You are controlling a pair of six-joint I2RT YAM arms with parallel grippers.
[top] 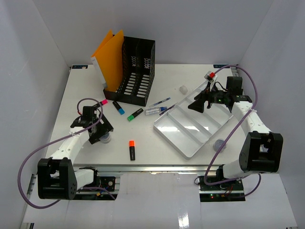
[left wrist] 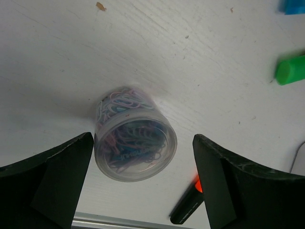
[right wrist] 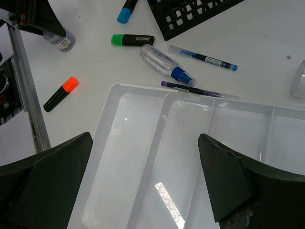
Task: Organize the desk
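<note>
On the white desk (top: pixel 157 157) a clear round tub of coloured paper clips (left wrist: pixel 135 140) stands at the left, also seen in the top view as the tub (top: pixel 106 139). My left gripper (left wrist: pixel 143 138) is open around it; the tub sits close against the left finger, with a wide gap to the right finger. In the top view the left gripper (top: pixel 101 132) hangs just over the tub. My right gripper (right wrist: pixel 145 138) is open and holds nothing, hovering over the white compartmented tray (right wrist: pixel 164 124); from above, the right gripper (top: pixel 202 102) is over the tray's (top: pixel 164 131) far end.
A black file organizer (top: pixel 136 69) with orange folders (top: pixel 110 57) stands at the back. Loose on the desk: orange highlighter (top: pixel 132 149), green highlighter (top: pixel 135 114), blue highlighter (top: pixel 118 107), pink highlighter (top: pixel 101 102), small bottle (right wrist: pixel 164 63), blue pen (right wrist: pixel 205 58), purple pen (right wrist: pixel 198 89), and a clear tub (top: pixel 183 88).
</note>
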